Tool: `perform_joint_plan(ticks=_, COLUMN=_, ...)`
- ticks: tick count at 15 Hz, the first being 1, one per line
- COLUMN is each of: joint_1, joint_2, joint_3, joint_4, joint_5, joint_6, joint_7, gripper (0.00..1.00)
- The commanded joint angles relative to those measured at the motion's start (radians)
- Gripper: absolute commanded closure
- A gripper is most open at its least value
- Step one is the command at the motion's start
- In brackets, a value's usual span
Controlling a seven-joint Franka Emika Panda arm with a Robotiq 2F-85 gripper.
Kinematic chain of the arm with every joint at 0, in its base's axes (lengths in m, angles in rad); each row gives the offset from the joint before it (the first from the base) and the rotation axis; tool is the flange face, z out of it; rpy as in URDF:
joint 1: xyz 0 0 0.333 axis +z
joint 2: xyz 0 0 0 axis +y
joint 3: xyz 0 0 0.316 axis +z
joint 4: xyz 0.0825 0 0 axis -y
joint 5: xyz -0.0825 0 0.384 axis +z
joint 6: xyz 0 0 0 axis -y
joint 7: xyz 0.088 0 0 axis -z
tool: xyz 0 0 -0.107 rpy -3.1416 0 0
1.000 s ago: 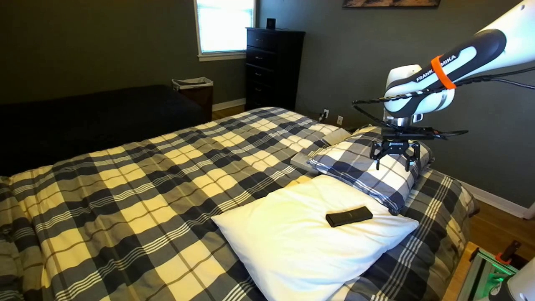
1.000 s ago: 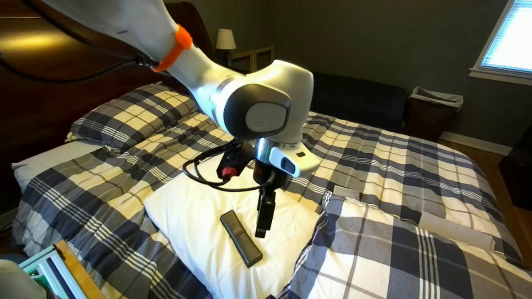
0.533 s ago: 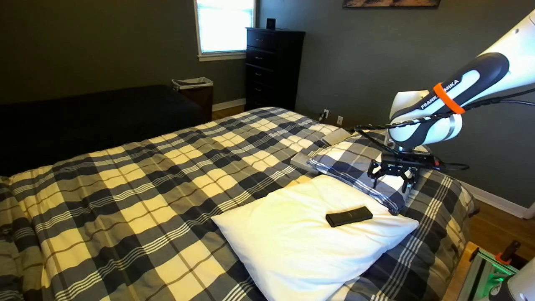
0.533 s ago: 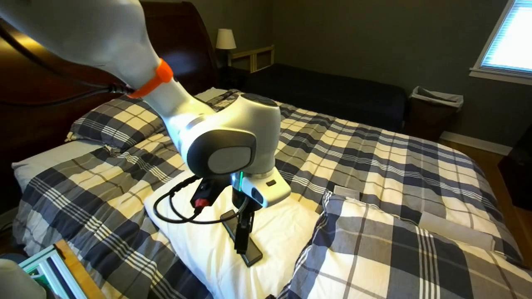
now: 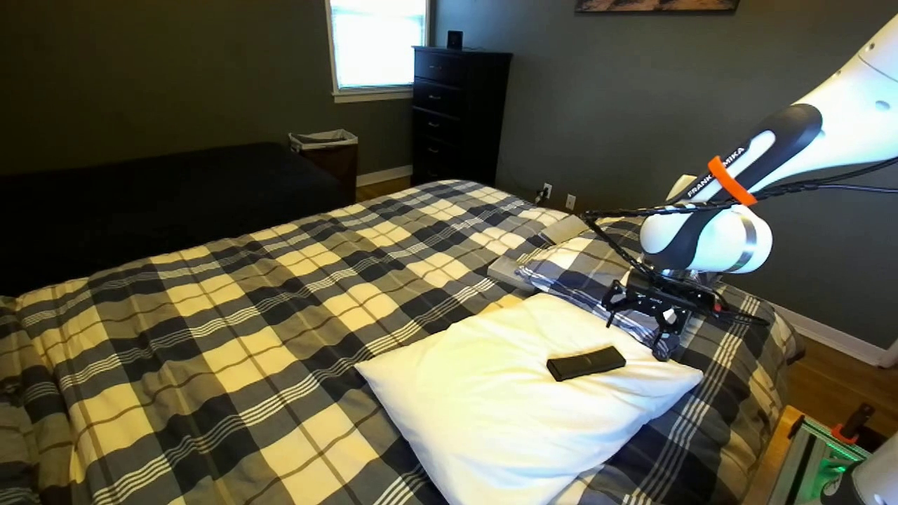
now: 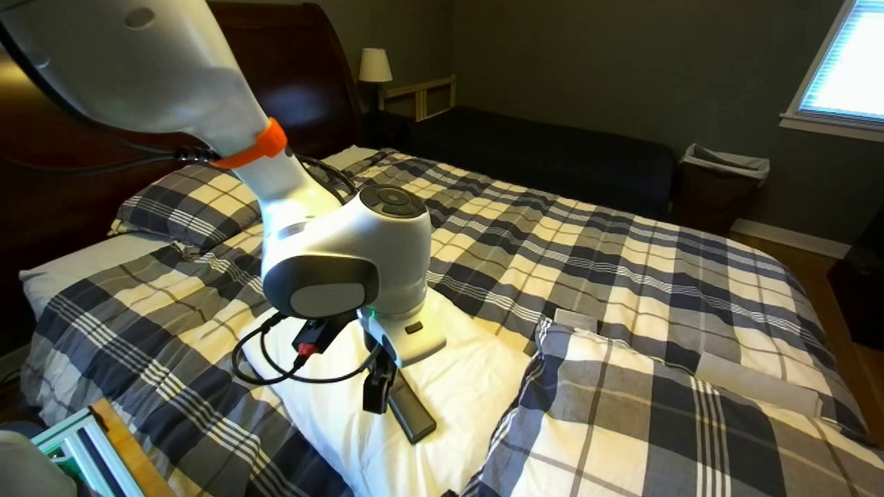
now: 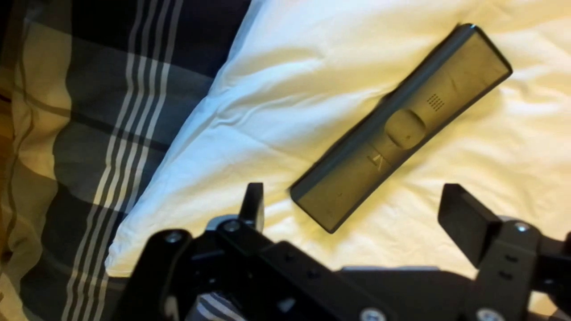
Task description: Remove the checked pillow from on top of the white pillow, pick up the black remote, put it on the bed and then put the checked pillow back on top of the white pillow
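We've got blk remote atop wht pillow, claw wide.
In wrist view blk remote lies diag.; we see jaws well apart above wht pillow, chk'd pillow just beside wht pillow, both on plaid bed.

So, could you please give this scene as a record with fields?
Item to fetch: slim black bar-shaped remote
Resting on: plain white rectangular cloth pillow
Beside that: navy-and-white plaid cloth pillow, edge contact unclear
Underneath: wide bed covered in navy, white and pale-yellow plaid
Tool: black two-fingered gripper, open, empty, above the white pillow
Remaining: remote to bed, then plaid pillow back
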Motion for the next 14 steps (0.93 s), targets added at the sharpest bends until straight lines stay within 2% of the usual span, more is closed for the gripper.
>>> perform_joint_plan(ticks=1, joint_1=0.022, joint_2=0.106, joint_3=0.031, joint_4=0.052, joint_5=0.141, joint_6=0.029, joint_7=-0.079, gripper=0.0)
perform_joint_plan(ticks=6, joint_1=0.026, joint_2=0.255, joint_3=0.076, joint_4=0.147, joint_5=0.223, joint_6=0.032, joint_7=-0.108, gripper=0.0)
perform_joint_plan(ticks=14, joint_1=0.028, joint_2=0.426, joint_3=0.092, joint_4=0.282, joint_5=0.21, joint_6=0.029, joint_7=-0.085, gripper=0.0)
